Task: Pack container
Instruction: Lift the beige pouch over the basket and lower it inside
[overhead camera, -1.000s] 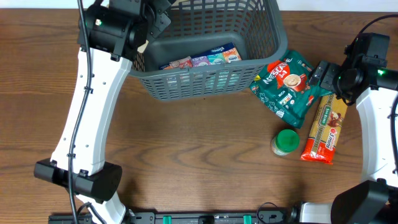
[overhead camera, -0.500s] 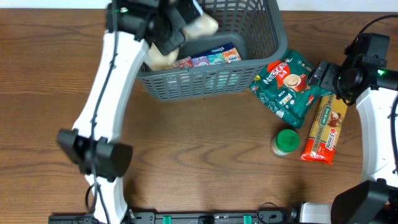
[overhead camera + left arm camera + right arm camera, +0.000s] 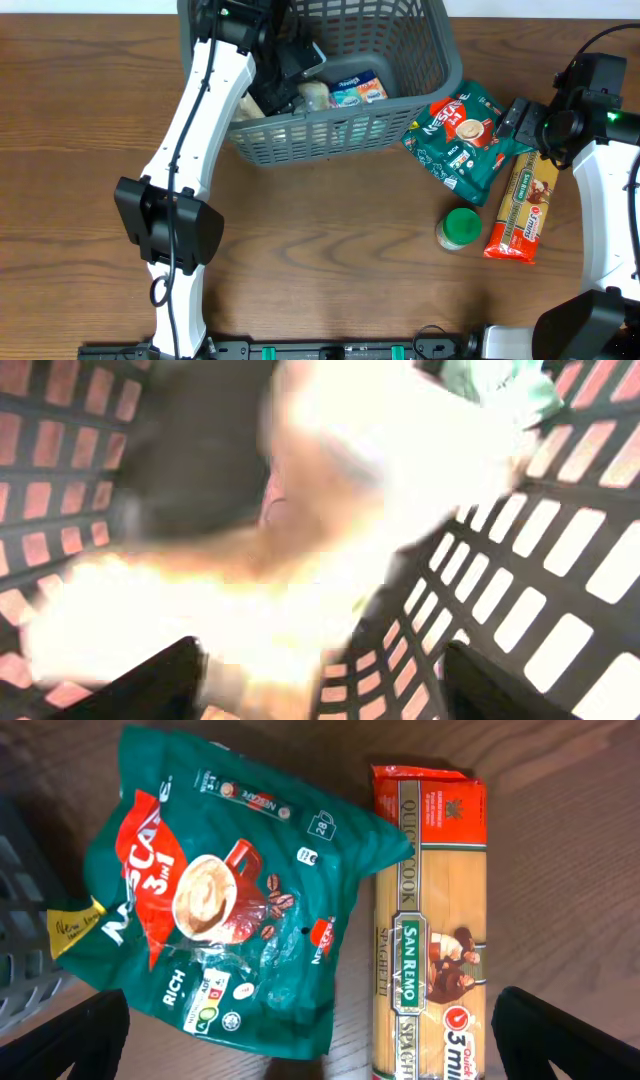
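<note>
The basket (image 3: 330, 135) stands at the far edge of the table (image 3: 320, 260), a little left of centre. My left gripper (image 3: 298, 72) is down inside it, near its left wall. A pale pack (image 3: 315, 96) sits right at my fingertips, and a colourful packet (image 3: 360, 88) lies on the bottom just to the right of that. From my left wrist everything is smeared and washed out: lattice walls on both sides and a bright pale mass running between my fingers (image 3: 150, 680). Those jaws are opening and letting go of the pack.

My right gripper (image 3: 517, 118) hangs outside the basket, over the table to its right, jaws spread wide with nothing between them. Under it lies a green coffee bag (image 3: 220, 910), right up against the basket's near right corner. An orange spaghetti pack (image 3: 430, 920) lies alongside, touching the bag's edge. A green-lidded jar (image 3: 460, 228) stands just left of the spaghetti's near end, well apart from the basket.
</note>
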Robot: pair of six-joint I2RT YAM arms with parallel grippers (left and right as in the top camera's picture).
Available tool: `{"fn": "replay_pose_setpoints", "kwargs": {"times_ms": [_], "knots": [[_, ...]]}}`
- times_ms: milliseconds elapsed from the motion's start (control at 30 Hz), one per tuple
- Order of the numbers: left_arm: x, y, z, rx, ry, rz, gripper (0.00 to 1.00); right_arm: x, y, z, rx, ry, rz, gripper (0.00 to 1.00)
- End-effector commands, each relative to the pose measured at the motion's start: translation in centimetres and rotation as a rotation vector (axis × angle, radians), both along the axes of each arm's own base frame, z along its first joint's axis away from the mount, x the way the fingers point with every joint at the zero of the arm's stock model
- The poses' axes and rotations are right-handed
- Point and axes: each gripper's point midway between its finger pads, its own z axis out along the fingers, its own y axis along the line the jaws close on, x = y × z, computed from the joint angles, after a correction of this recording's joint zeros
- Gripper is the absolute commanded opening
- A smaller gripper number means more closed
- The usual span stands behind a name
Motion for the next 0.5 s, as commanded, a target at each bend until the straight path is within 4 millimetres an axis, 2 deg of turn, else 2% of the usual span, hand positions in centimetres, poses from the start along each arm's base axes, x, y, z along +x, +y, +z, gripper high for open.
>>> {"fn": "replay_pose_setpoints", "kwargs": {"times_ms": [0,233,467], "knots": [[-0.1,0.1,0.4,-0.017,0.005,0.008,0.87,0.2,-0.4,0.4,-0.005,-0.006,-0.010,0.99],[-0.1,0.3,0.4,-0.009,0.002,0.011,0.87,-0.1,-0.4,0.3,-0.002,0.006,-0.010,0.99],[0.7,3.7,0.2,0.074,-0.010,0.076,0.87,-0.2,-0.3,0.2,-0.001,0.009,-0.010,0.99]]}}
